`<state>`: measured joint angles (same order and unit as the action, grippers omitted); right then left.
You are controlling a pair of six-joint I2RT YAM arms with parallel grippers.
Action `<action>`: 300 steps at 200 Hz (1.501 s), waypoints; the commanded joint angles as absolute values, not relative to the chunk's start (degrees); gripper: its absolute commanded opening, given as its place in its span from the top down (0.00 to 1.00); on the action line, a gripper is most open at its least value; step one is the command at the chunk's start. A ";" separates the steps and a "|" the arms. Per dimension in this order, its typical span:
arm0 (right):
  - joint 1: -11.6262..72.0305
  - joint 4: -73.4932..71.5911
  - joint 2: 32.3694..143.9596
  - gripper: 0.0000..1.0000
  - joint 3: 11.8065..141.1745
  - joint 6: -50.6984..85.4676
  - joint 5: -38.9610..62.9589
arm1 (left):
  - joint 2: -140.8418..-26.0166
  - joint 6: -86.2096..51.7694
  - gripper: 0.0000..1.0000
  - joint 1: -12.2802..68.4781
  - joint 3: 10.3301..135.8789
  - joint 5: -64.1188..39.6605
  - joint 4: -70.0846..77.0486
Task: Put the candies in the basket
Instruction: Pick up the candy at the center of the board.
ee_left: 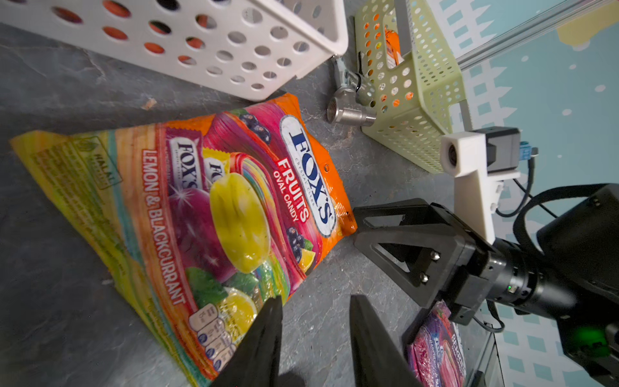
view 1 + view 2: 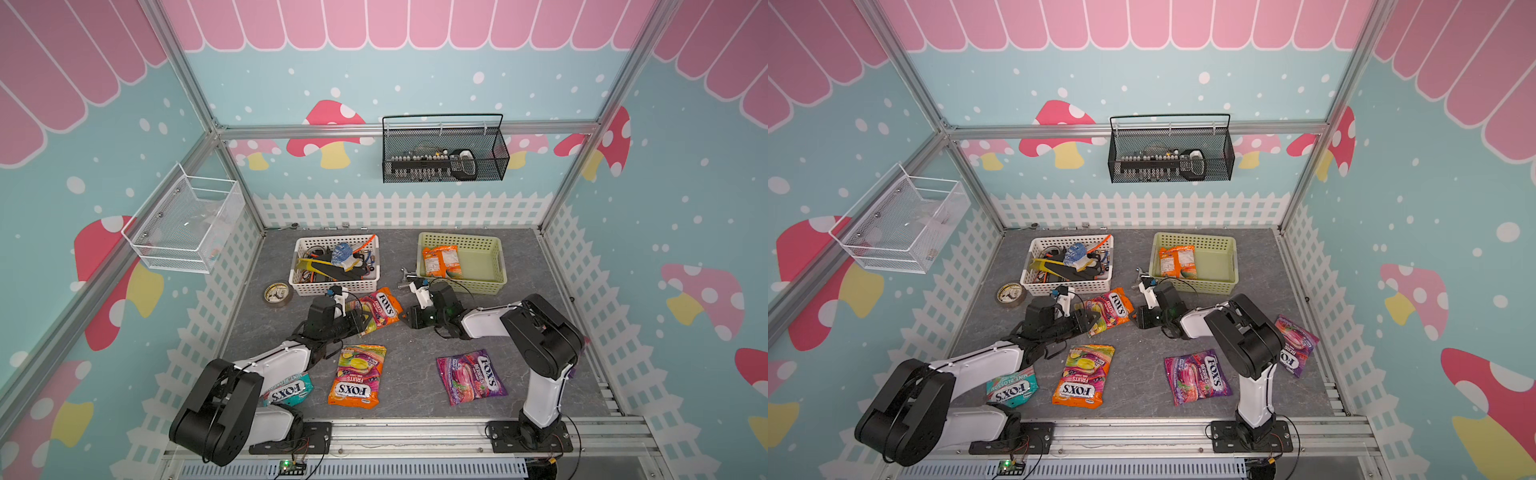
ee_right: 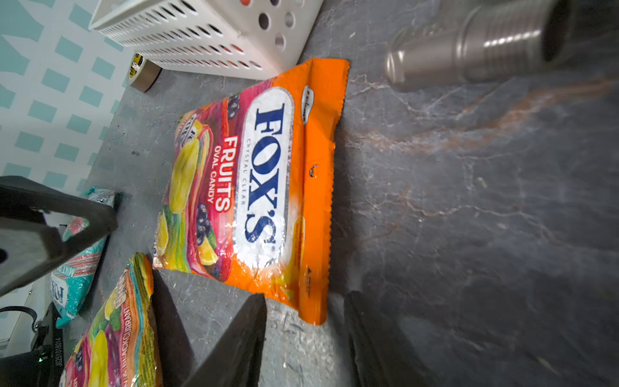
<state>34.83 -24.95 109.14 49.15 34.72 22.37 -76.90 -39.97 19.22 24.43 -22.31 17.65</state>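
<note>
An orange fruits candy bag (image 2: 380, 309) (image 1: 234, 207) (image 3: 268, 181) lies flat between my two grippers. My left gripper (image 2: 365, 322) (image 1: 316, 300) is open at its near edge, with only bare table between the fingers. My right gripper (image 2: 405, 316) (image 3: 306, 296) is open around the bag's orange corner, without pinching it. The pale green basket (image 2: 461, 287) (image 2: 1196, 286) holds one orange bag (image 2: 442, 261). On the table lie another orange bag (image 2: 357, 376), a teal mint bag (image 2: 286, 388) and a purple bag (image 2: 471, 376). Another purple bag (image 2: 1296, 351) lies behind the right arm.
A white basket (image 2: 334, 286) of clutter stands just behind the bag. A tape roll (image 2: 277, 294) sits to its left, and a metal pipe fitting (image 2: 405, 279) (image 1: 348, 114) lies between the two baskets. A black wire basket (image 2: 444, 153) and a white mesh basket (image 2: 187, 224) hang on the walls.
</note>
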 commanded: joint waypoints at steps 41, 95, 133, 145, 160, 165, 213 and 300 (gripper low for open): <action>34.85 -28.67 113.63 0.56 50.98 34.90 25.26 | -83.24 -37.35 0.65 19.47 24.66 -21.67 19.78; 34.89 -30.63 112.37 0.78 50.47 35.58 27.28 | -84.39 -37.22 0.66 19.49 23.94 -20.95 19.45; 34.85 -29.62 106.70 1.00 49.16 33.89 27.69 | -81.94 -37.35 0.66 19.47 23.87 -21.00 17.75; 34.84 -27.47 104.05 1.00 48.71 32.34 27.38 | -80.48 -37.35 0.65 19.44 23.94 -21.12 16.64; 34.84 -23.77 100.15 1.00 48.01 30.02 26.38 | -77.81 -37.34 0.64 19.45 24.15 -21.45 15.05; 34.83 -22.53 98.70 1.00 47.68 29.32 25.99 | -76.68 -37.32 0.63 19.44 24.32 -21.68 14.53; 34.88 -10.84 84.13 1.00 47.29 25.32 24.35 | -66.02 -36.87 0.51 19.42 27.08 -22.59 8.74; 33.80 2.10 72.50 1.00 61.40 24.26 14.89 | -55.59 -30.79 0.14 19.26 36.42 -22.51 -6.15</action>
